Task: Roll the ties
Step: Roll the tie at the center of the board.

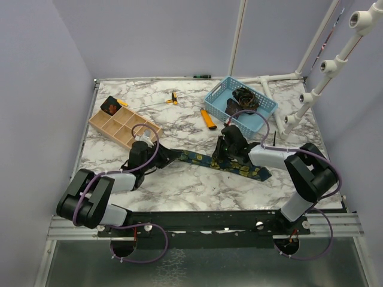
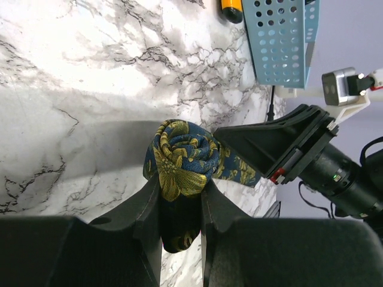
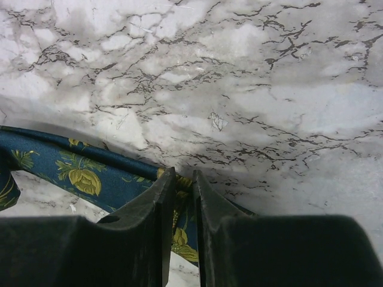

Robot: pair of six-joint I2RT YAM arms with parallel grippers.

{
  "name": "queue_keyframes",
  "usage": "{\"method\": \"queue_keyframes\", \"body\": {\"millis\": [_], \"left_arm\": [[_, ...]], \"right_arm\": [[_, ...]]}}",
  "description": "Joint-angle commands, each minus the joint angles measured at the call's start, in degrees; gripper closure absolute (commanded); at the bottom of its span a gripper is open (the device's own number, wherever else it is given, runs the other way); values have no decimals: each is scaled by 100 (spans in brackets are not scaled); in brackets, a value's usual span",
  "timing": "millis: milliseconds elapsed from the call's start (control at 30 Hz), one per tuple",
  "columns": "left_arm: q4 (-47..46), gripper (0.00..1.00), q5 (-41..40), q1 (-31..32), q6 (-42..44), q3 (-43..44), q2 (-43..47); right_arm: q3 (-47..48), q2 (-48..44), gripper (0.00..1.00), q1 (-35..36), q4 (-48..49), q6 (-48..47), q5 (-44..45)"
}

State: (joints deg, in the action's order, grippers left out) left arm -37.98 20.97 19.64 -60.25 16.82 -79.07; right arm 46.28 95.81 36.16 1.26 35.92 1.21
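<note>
A navy tie with yellow-green flowers [image 1: 239,167] lies as a strip across the middle of the table. Its left end is wound into a coil [image 2: 182,152]. My left gripper [image 2: 181,182] is shut on that coil, which bulges out past the fingertips. My right gripper [image 3: 179,174] stands on the strip [image 3: 78,170] further right, its jaws drawn close with a fold of the fabric between them. In the top view the left gripper [image 1: 163,156] and the right gripper [image 1: 222,158] stand a hand's width apart along the tie. A second dark tie [image 1: 244,97] lies coiled in the blue basket [image 1: 216,88].
A wooden compartment tray [image 1: 114,136] stands at the back left. An orange-handled tool [image 1: 208,119] lies beside the basket, and a small yellow tool [image 1: 173,99] lies further back. White pipes [image 1: 311,95] rise at the right edge. The right arm's body [image 2: 281,146] is close to the coil.
</note>
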Motion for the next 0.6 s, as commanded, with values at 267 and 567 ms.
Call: {"method": "queue_keyframes", "body": {"millis": [267,567], "left_arm": [[126,100,-1086,485,-505,-962,893],[2451,100,-2691,1315,-588,-1042,2515]], "right_arm": [[-742,-442,77,362,-721,-290,-296],[-1001,-1240,77,529,-1154,-157,-278]]}}
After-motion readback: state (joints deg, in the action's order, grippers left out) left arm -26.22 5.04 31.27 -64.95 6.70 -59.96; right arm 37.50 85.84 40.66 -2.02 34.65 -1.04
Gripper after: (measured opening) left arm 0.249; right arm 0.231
